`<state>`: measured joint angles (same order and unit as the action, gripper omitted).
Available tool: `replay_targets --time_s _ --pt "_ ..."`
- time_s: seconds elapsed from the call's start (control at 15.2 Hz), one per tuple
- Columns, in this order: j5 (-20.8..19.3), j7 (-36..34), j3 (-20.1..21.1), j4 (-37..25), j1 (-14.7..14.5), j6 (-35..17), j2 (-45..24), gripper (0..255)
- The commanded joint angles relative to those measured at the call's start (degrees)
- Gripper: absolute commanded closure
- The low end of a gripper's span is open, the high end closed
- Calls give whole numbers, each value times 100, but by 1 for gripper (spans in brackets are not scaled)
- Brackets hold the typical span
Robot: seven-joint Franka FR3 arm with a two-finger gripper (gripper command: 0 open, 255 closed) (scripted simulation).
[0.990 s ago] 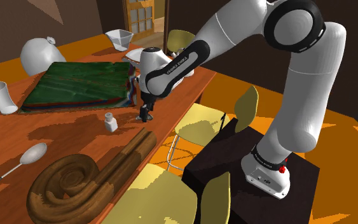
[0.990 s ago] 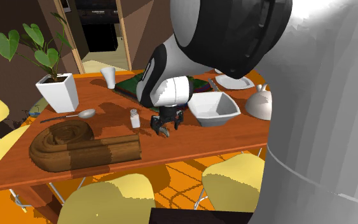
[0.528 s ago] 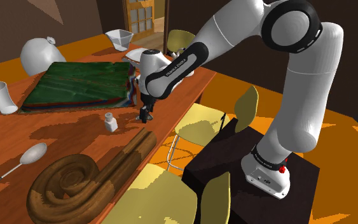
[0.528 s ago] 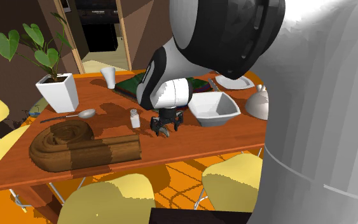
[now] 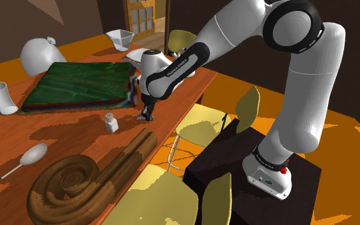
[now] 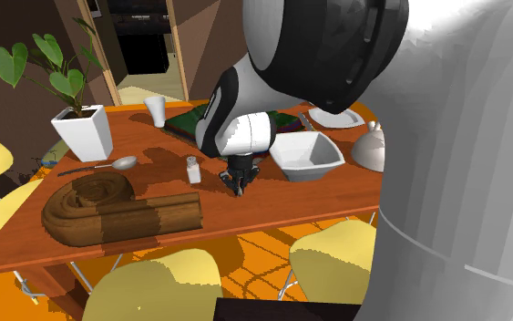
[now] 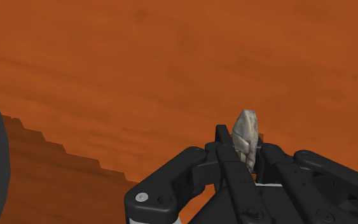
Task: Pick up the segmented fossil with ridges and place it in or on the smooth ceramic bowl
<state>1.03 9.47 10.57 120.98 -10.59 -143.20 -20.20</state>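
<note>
Grey-tan ridged fossil clamped between black gripper fingers; smooth orange-brown table beneath.

Arm — white, glossy, built of rounded tubular links. The joints are marked by dark grey to black rings; the broadest ring is seen at the topmost bend. A black sleeve is wrapped round the forearm and lettered in white capitals. A second black band, also lettered in white, is noted round the foot, with a small red spot beside it. The hand housing is white and blocky, rounded at the corners. Gripper — all black, matte, angular. In the wrist view a silver screw head is set into its body, and a white sliver is seen beneath it.
</note>
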Motion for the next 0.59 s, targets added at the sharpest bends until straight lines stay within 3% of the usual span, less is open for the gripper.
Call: replay_targets --time_s 0.0,0.53 --pt "0 0 0 0 0 0 0 255" --pt "65 22 34 -56 31 389 337 255"
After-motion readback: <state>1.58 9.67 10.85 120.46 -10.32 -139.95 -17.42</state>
